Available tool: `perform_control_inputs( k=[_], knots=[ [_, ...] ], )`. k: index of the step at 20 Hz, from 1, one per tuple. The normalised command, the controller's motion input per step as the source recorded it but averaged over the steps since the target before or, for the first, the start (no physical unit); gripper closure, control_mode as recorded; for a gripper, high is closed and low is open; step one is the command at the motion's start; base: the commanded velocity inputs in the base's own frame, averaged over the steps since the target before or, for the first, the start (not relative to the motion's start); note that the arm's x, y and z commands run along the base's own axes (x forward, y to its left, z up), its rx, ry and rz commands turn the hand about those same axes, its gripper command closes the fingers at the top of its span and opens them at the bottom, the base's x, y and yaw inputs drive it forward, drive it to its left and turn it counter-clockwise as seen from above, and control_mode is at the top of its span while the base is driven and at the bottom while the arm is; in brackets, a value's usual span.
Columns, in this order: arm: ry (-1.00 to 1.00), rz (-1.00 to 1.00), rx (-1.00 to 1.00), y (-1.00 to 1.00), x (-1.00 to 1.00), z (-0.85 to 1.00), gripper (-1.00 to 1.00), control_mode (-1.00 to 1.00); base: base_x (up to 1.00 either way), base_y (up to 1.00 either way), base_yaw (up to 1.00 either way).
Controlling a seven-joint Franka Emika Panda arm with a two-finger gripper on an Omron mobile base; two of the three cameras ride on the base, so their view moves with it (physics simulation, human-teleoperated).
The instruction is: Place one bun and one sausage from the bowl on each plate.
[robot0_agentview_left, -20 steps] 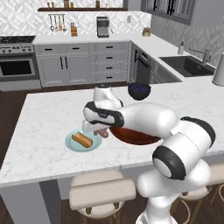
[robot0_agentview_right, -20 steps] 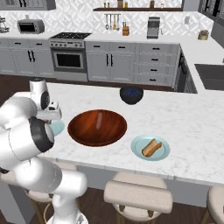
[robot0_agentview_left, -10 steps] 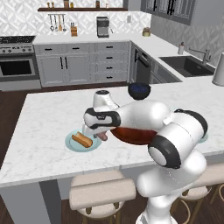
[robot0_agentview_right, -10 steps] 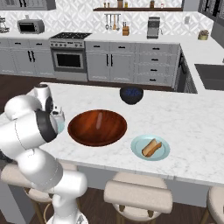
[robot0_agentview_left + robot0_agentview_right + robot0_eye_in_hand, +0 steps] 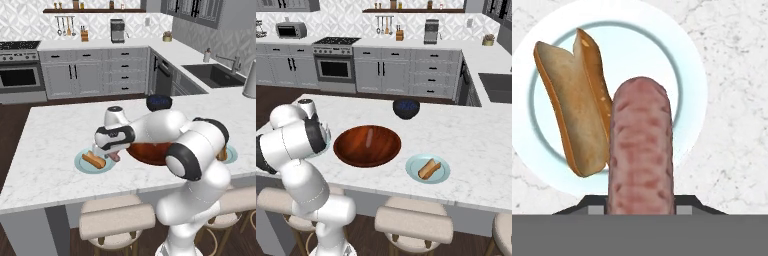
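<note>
Sausage (image 5: 640, 150) hangs clamped in the gripper (image 5: 114, 156), seen lengthwise in the hand view, right over the left plate (image 5: 684, 60). Compared with a second ago, the gripper has hardly moved in the left base view, and the sausage now sits just above the plate (image 5: 82, 163), beside the bun (image 5: 94, 160) already lying there. That reads as the last placing step: release here should finish this plate.

At the lower right of the right base view, the other plate (image 5: 441, 177) already carries a bun (image 5: 428, 169); whether a sausage lies with it is too small to tell. A slim pale streak shows inside the bowl (image 5: 346, 150) in that view, possibly another sausage, though I cannot be sure.

The held sausage is a smooth pinkish-brown cylinder with a rounded end and mottled skin. The bun (image 5: 572, 110) is oblong, split along its length, with a tan-orange crust and a paler toasted face. The plate is flat, glossy, pale blue with a lighter rim. The bowl is wide, shallow, polished reddish-brown wood, resting on a white marbled counter (image 5: 45, 130).
</note>
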Motion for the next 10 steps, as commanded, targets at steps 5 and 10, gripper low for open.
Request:
perform_control_inputs(
  k=[5,10],
  knots=[
    [0.0,0.02,0.0,0.08,0.27,-0.23,1.0,-1.0,0.0,0.0,0.0],
    [0.0,0.01,0.0,0.14,0.12,-0.16,1.0,-1.0,0.0,0.0,0.0]
  ],
)
